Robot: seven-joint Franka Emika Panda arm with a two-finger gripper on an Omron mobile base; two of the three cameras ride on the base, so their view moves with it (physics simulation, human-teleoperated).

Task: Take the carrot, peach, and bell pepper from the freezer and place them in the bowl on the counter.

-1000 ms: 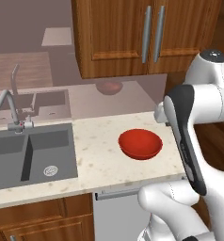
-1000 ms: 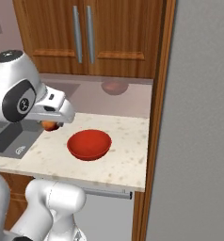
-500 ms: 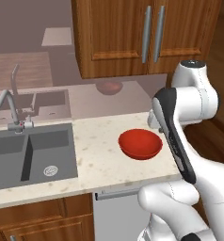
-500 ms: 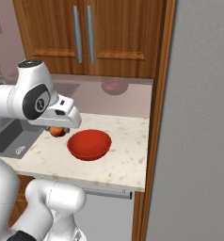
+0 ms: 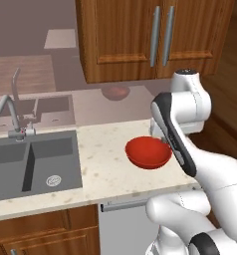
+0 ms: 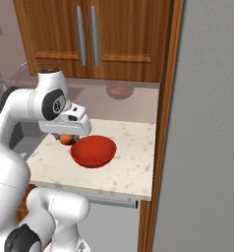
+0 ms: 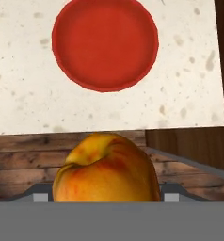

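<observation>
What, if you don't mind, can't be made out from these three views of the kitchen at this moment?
- Pincer fingertips: in the hand view the peach covers them, so the contact is hidden.
- Peach in the right base view: mostly hidden behind the white hand, a small orange patch shows.
- Bowl: its right rim in the left base view is covered by the arm.
- Freezer: its flat grey side shows; the right edge cuts it off, its inside is hidden.

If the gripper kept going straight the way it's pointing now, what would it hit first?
Probably the counter, near its front edge. The gripper, shut on the peach, aims short of the bowl; depth is unclear.
</observation>
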